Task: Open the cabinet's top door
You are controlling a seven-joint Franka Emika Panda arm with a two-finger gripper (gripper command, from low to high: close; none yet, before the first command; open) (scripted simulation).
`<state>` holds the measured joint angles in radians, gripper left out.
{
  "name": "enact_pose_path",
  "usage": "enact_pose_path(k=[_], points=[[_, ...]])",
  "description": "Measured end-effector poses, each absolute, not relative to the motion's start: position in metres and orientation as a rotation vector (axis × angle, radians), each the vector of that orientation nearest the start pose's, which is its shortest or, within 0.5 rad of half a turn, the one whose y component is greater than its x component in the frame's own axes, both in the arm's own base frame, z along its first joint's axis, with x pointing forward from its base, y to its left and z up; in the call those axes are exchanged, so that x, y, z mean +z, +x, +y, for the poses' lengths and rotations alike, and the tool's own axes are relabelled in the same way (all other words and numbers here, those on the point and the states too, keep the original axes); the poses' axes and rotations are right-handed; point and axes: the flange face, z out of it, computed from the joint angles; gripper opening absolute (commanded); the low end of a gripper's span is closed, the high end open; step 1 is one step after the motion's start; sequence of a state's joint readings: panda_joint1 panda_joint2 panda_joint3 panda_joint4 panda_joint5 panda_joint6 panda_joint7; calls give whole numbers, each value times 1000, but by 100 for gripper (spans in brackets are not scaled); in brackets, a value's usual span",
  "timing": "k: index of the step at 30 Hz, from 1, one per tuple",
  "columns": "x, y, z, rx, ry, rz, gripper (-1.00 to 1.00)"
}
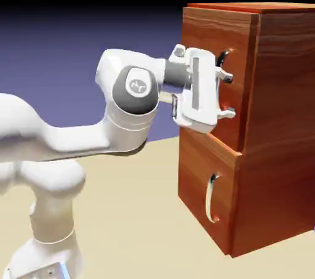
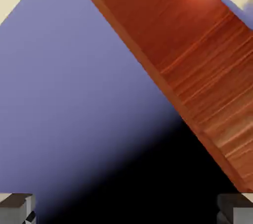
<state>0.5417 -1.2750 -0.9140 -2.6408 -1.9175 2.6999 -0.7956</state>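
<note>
White arm's hand level at a wooden cabinet's upper front.

The tall reddish-brown wood-grain cabinet (image 1: 271, 124) stands on the beige table (image 1: 135, 210). Its upper wood panel, the top door (image 1: 237, 80), looks shut, with its curved silver handle (image 1: 223, 57) just behind the white two-finger gripper (image 1: 227, 95), whose fingers (image 2: 17, 207) are spread wide, empty.

The gripper (image 1: 226, 95) covers most of the top door's handle (image 1: 223, 58), leaving only its upper curve visible at the hand's one o'clock. In the hand view the cabinet (image 2: 197, 60) runs off the frame at twelve and four o'clock, and both fingertips (image 2: 16, 207) are cut by the bottom edge.
</note>
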Motion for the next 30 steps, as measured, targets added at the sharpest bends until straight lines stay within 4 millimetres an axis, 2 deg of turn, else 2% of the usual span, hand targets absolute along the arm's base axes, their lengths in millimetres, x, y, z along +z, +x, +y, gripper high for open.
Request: enact_pose_path(k=[8,9,11,16,17,19,25,30], points=[[538,288,-110,692,660,1500,100],[535,287,-106,678,595,1505,100],[532,288,-107,661,570,1505,100],[533,332,-105,662,570,1506,100],[532,338,-104,661,570,1505,-100],[532,338,-104,661,570,1505,-100],[532,285,-72,501,715,1423,-100],[532,253,-45,394,806,1364,-100]])
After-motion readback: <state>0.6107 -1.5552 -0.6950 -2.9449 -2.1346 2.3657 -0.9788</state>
